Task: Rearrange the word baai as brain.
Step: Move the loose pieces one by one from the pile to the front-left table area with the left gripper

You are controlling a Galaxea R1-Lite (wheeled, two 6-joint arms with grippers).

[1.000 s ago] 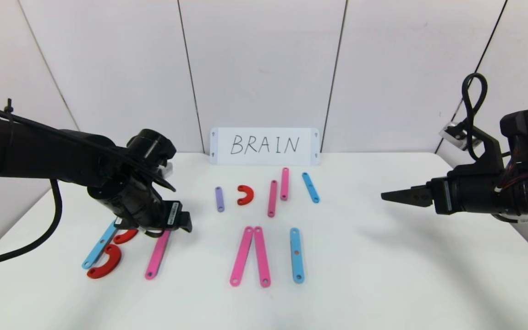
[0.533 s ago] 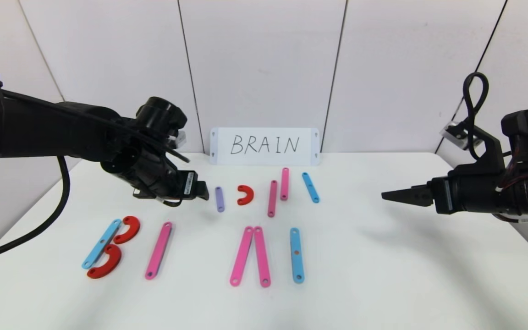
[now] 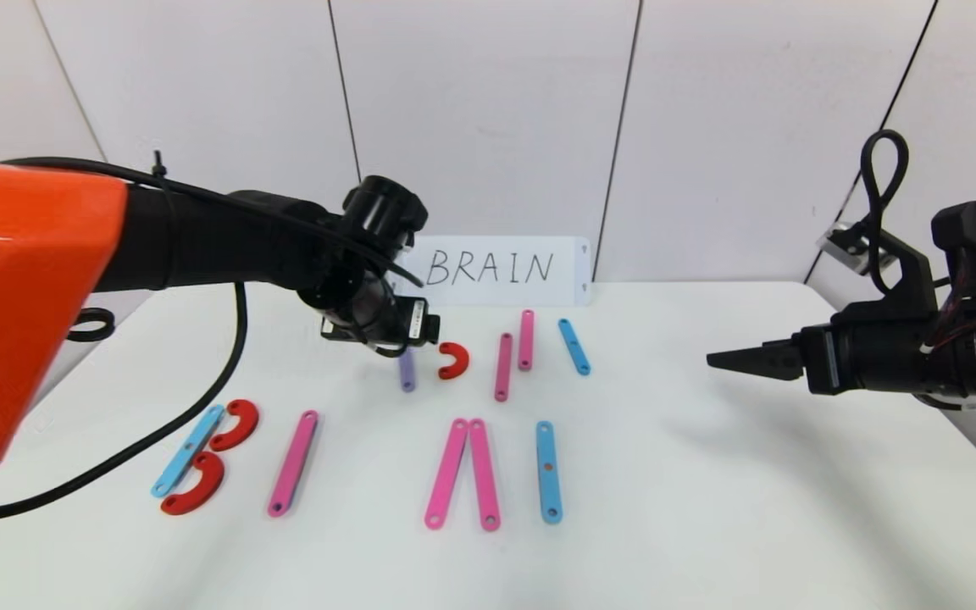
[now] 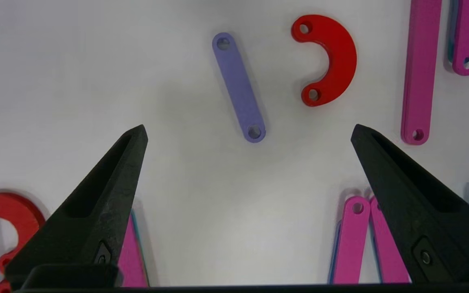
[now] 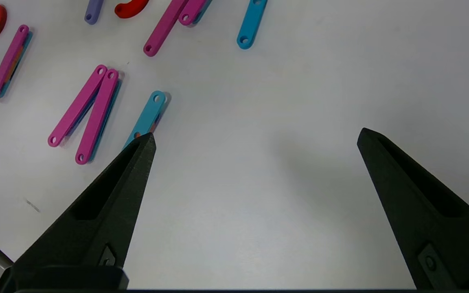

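Two spread, empty fingers of the left gripper (image 4: 248,130) hover above the purple strip (image 4: 238,87) at upper centre of the wrist frame, its long axis running away from the gripper, tilted slightly. Beside it lies a red curve (image 4: 332,57). The right gripper (image 3: 738,362) idles, spread, at head view right, much farther off.

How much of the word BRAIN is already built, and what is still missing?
Done: the B stands at the front left. In hand: nothing yet; the open left claw hovers over the purple strip and red half-ring. Left: R, A's crossbar and N. The right claw waits at the right, open.
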